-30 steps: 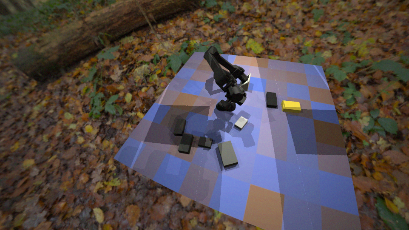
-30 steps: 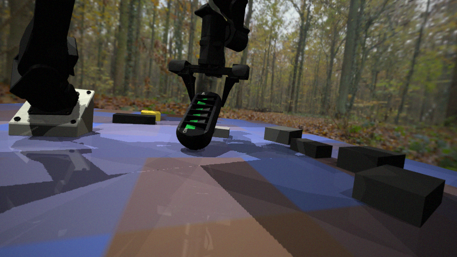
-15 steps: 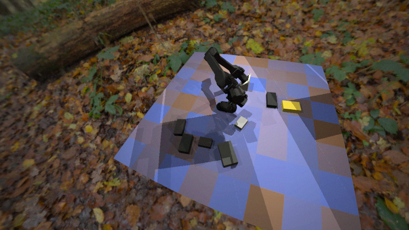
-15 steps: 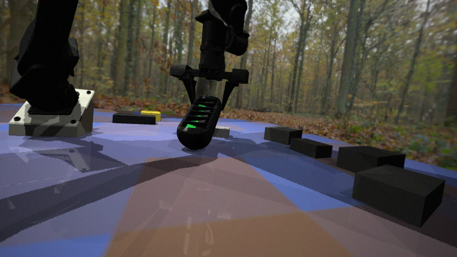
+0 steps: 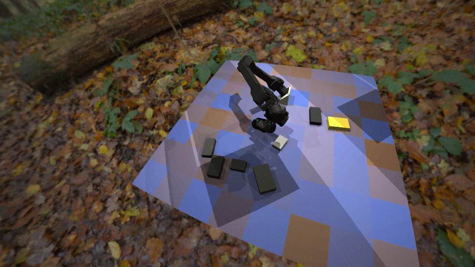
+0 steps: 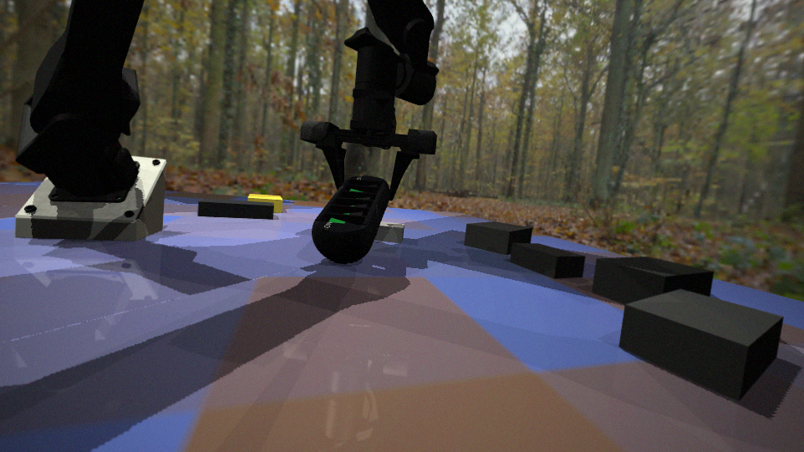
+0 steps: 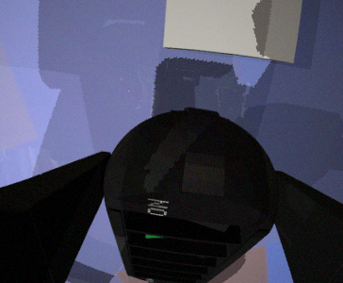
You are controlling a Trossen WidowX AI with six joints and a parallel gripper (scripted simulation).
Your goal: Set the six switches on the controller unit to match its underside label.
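The dark grey controller unit point(image 5: 261, 124) point(image 6: 349, 239) point(image 7: 190, 141) is held end-up and tilted, its lower rounded end touching or just above the bench. Its switch face is toward the exterior camera, where green shows on several rockers; the face is dark and foreshortened, so I cannot read each setting. An "ON" mark shows near its end in the wrist view. The underside label is hidden. My gripper point(image 5: 271, 122) point(image 6: 367, 189) point(image 7: 191, 172) is shut on the unit, with one finger against each long side near its upper end.
A small white block point(image 5: 280, 142) point(image 6: 394, 233) point(image 7: 209, 24) lies close beside the unit. Dark blocks point(image 5: 208, 146) point(image 5: 216, 166) point(image 5: 238, 165) point(image 5: 264, 178) lie farther off. Another dark block point(image 5: 315, 116) point(image 6: 231, 210) and a yellow block point(image 5: 338, 123) point(image 6: 265, 200) lie on the opposite side.
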